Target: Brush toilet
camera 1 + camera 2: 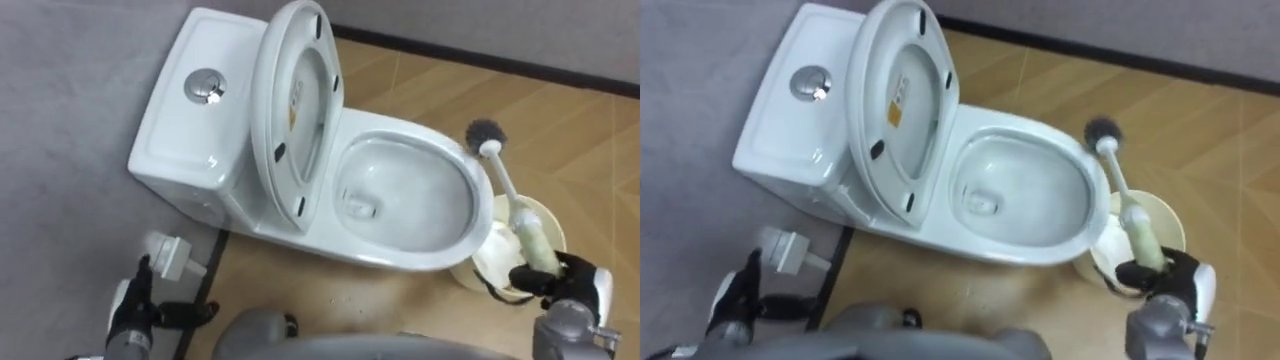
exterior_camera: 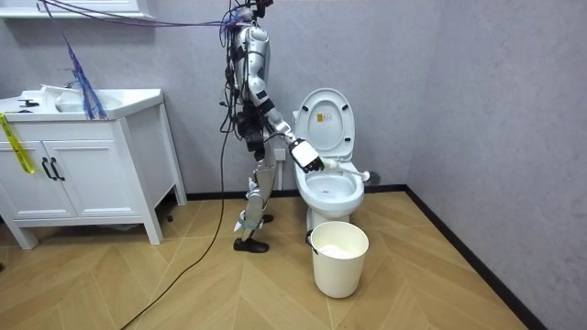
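My right hand (image 1: pixel 556 281) is curled tight round the thick grip of the toilet brush (image 1: pixel 506 181), whose bristle head points up and away, just outside the toilet (image 1: pixel 452 240) rim, over the floor. The seat is raised. My left hand (image 1: pixel 134 305) hangs low beside the tank, fingers loose, holding nothing.

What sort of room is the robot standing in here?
Most likely a bathroom, perhaps a test one: a white toilet with its lid raised stands against the wall, a sink cabinet stands along the same wall, and the robot's right hand holds a toilet brush beside the bowl.
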Motion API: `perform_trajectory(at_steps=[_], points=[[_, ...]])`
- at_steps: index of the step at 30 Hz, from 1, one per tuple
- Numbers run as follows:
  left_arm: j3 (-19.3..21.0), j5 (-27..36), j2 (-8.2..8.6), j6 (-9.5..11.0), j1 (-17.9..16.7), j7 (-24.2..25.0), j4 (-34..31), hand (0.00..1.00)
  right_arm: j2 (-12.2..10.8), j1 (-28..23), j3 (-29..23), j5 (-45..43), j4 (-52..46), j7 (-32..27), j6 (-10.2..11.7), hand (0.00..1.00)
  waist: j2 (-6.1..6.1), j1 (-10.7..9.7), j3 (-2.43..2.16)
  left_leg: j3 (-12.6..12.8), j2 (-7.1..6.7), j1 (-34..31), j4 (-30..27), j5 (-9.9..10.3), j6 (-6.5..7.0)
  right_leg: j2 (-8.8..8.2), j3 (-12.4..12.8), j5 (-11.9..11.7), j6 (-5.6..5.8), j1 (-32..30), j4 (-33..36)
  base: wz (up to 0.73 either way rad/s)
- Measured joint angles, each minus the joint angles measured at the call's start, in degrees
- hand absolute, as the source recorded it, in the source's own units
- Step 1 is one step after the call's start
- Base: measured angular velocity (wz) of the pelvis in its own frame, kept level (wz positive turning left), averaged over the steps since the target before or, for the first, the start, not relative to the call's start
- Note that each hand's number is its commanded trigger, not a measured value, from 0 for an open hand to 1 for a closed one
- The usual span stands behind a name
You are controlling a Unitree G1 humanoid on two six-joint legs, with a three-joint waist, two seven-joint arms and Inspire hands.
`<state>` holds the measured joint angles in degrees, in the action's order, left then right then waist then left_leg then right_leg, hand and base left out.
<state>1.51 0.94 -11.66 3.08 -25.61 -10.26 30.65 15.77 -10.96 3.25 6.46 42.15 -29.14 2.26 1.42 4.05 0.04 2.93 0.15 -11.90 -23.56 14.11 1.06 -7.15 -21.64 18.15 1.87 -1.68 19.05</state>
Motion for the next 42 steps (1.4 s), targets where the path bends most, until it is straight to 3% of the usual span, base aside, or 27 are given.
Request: perform_trajectory(at_steps=[6, 10, 13, 16, 20, 23, 27, 32, 37, 42], points=[[1.2, -1.4, 2.53, 1.4, -2.7, -8.7, -3.9, 0.00, -2.1, -0.9, 0.2, -5.9, -0.3, -1.4, 1.9, 1.00, -0.33, 1.2, 0.23, -0.2, 0.00, 1.9, 1.3, -0.1, -0.16, 0.24, -1.2, -0.5, 0.02, 2.6, -1.5, 0.10], [1.2, -5.6, 3.85, 1.6, -3.2, -10.7, -10.5, 0.00, -2.9, -1.4, 1.7, -7.1, -0.4, -1.4, 2.3, 1.00, -0.37, 2.0, 0.24, -0.8, 0.01, 2.2, 1.3, -0.2, -0.33, 0.26, -1.2, -0.5, 0.00, 2.8, -1.4, -0.01], [1.2, -9.0, 4.11, 3.2, -1.5, -12.0, -14.2, 0.00, -3.3, -1.8, 1.9, -10.7, -0.3, -0.3, 2.9, 1.00, -0.09, 2.5, 0.41, -1.6, 0.07, 1.6, 1.0, -0.3, -0.52, 0.27, -2.2, -0.6, -0.14, 2.8, -1.4, 0.12], [1.3, -12.3, 4.11, 3.5, 0.0, -13.2, -14.5, 0.00, -3.4, -1.8, 2.3, -14.0, 0.6, 0.7, 3.8, 1.00, 0.05, 2.6, 0.50, -1.8, 0.19, 1.4, 0.9, -0.3, -0.60, 0.36, -2.4, -0.6, -0.23, 2.8, -1.3, 0.06], [0.9, -17.2, 4.10, 3.5, 0.4, -14.7, -21.3, 0.00, -3.8, -1.3, 3.0, -16.3, 4.6, 2.5, 4.4, 1.00, 0.11, 2.7, 0.51, -2.6, 0.12, 0.0, 0.3, -0.3, -0.62, 0.67, -2.7, -0.7, -0.29, 2.1, -1.4, 0.11], [0.5, -23.3, 4.02, 5.2, 2.4, -16.3, -24.3, 0.00, -3.8, -0.7, 3.6, -18.1, 8.5, 3.4, 4.7, 1.00, -0.06, 3.0, 0.54, -3.1, 0.07, -1.1, -0.3, -0.4, -0.65, 1.07, -2.7, -0.7, -0.39, 1.3, -1.4, 0.06], [0.3, -32.9, 4.05, 6.9, 5.5, -18.0, -24.2, 0.00, -3.8, 1.0, 3.9, -19.8, 13.2, 6.1, 5.9, 1.00, -0.73, 2.7, 0.28, -3.1, 0.20, -2.6, -1.0, -0.4, -0.70, 1.14, -2.7, -0.8, -0.48, -0.1, -1.1, -0.01], [-2.2, -38.2, 3.93, 8.4, 7.5, -19.4, -23.9, 0.00, -3.7, 2.6, 3.9, -19.8, 16.7, 9.3, 6.5, 1.00, -1.05, 2.5, 0.30, -2.5, 0.32, -2.9, -0.9, -0.4, -0.70, 1.08, -2.2, -0.8, -0.49, -0.7, -1.2, -0.05], [-5.3, -39.0, 3.37, 8.5, 10.0, -19.7, -21.2, 0.00, -2.6, 3.4, 3.8, -21.6, 18.0, 11.8, 6.6, 1.00, -1.78, 0.7, 0.52, -2.1, 0.35, -3.8, -0.8, -0.5, -0.70, 0.98, -2.0, -0.8, -0.49, -1.8, -0.8, -0.02], [-8.0, -38.7, 1.68, 8.4, 10.7, -20.3, -16.1, 0.00, -2.2, 3.0, 3.8, -25.0, 18.6, 12.3, 6.4, 1.00, -1.54, -0.7, 0.65, -0.2, 0.67, -3.7, -0.1, -0.5, -0.68, 0.30, -1.0, -0.8, -0.49, -3.2, -0.3, -0.15]])
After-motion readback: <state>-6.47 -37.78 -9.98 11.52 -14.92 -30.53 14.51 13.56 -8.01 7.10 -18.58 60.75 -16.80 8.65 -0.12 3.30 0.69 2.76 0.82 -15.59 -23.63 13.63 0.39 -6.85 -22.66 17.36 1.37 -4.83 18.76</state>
